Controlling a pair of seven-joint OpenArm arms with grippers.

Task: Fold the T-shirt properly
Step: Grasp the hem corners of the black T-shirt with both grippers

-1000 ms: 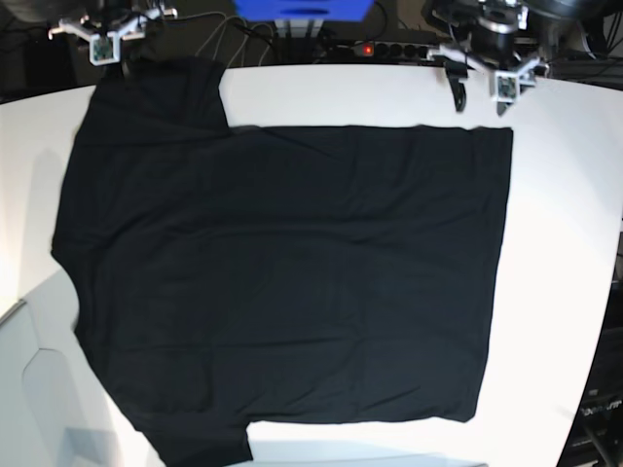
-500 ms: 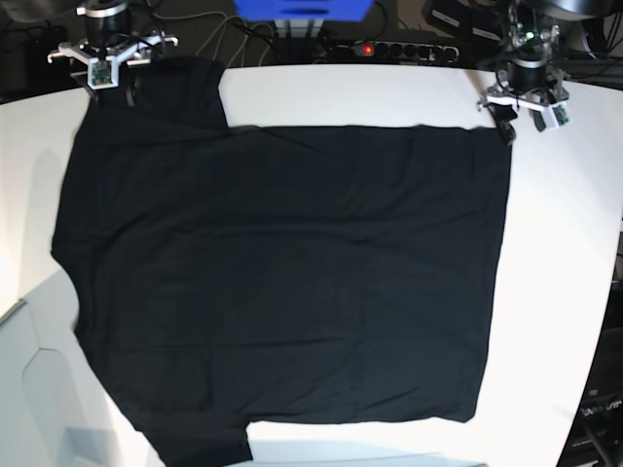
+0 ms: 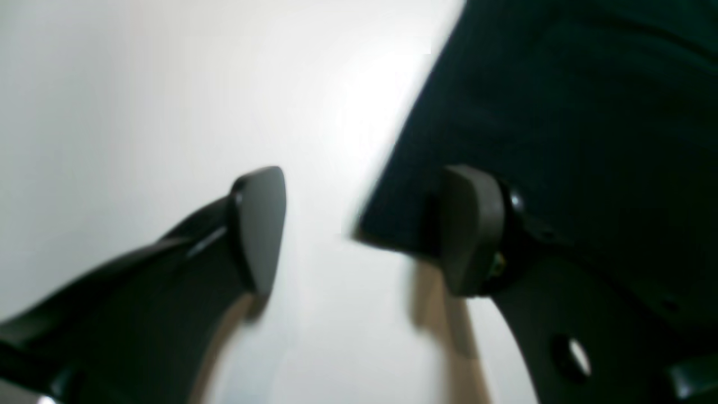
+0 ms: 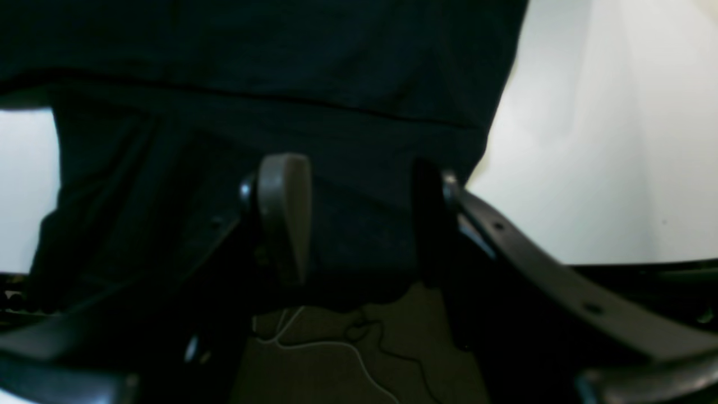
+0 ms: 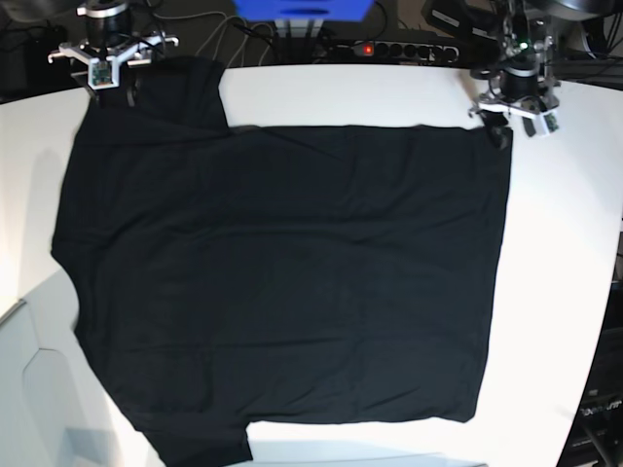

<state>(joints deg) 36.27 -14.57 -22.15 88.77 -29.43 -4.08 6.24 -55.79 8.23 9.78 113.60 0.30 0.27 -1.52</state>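
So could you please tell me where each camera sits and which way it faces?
Base: overhead, looking down on the T-shirt spread on the table; both arms at the far edge.
Left wrist: behind the left gripper, facing the table and a shirt corner; jaws open.
Right wrist: behind the right gripper, facing the shirt's sleeve; jaws apart.
All three show the shirt and table.

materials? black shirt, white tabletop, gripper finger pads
Large black short-sleeved T-shirt: looks like soft matte knit cloth; it lies limp with faint wrinkles and a stitched hem. White tabletop: smooth hard surface, probably laminate, slightly glossy where glare shows in the left wrist view. Dark finger pads: smooth, rounded, dull sheen; probably rubber or plastic, blur leaves it open.
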